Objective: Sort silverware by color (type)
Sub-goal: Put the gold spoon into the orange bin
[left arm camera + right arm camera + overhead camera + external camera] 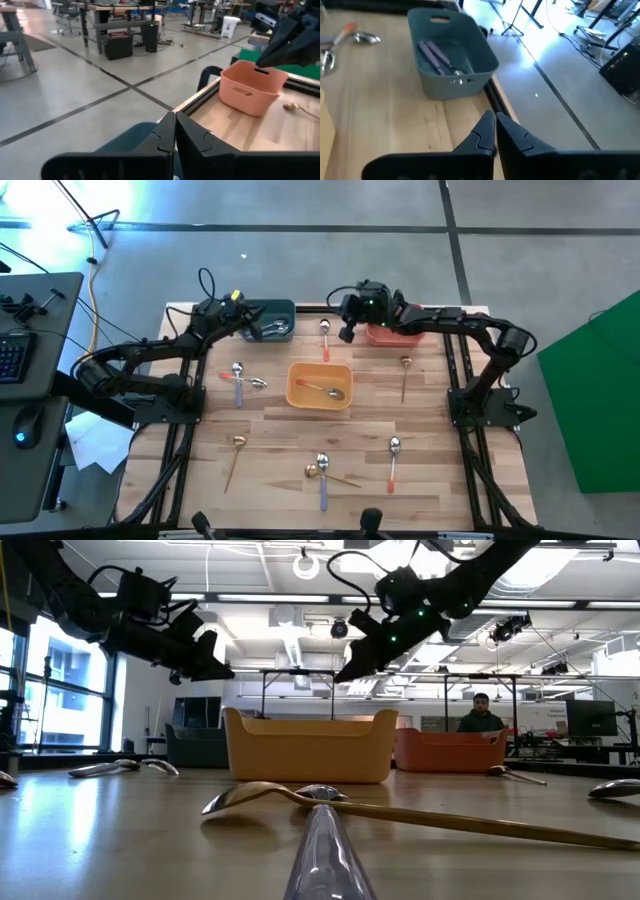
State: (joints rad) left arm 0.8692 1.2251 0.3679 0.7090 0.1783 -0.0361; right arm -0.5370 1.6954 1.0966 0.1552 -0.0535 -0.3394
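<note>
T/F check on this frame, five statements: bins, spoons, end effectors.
1. The teal bin holds lavender-handled spoons. True.
2. The orange bin in the middle of the table is empty. False: one spoon lies in it.
3. The left end effector is shut with nothing between its fingers. True.
4. The right end effector grips a gold spoon. False: it is shut and empty, up near the red bin.
5. Every spoon is already in a bin. False: several lie loose on the table, among them a gold spoon near the front left.
</note>
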